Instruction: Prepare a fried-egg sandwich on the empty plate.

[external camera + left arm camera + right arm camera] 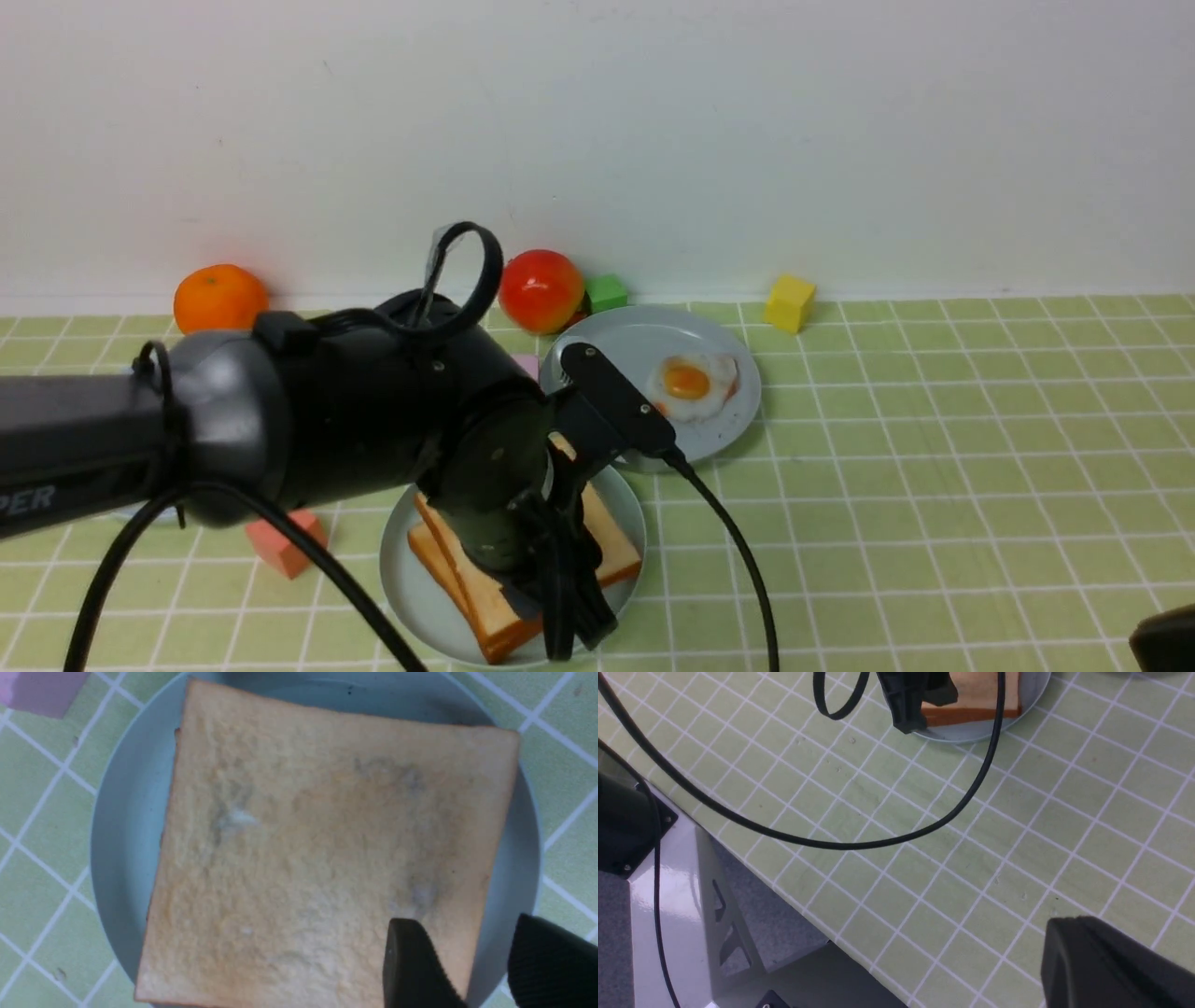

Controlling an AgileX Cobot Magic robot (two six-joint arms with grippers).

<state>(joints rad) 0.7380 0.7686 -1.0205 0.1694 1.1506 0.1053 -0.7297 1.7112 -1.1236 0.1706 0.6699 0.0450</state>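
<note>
Our left tool hangs over the near edge of the toast slices, its two fingers parted with one over the top slice and the other past its edge; it grips nothing yet. We judge the step is lifting the top slice, so we should straddle only that edge and close gently, leaving the lower slice on its grey-blue plate. The fried egg lies on the farther plate, well apart. We cannot see the empty plate. The right tool is mostly out of frame; it is shut. A black cable trails across the counter.
</note>
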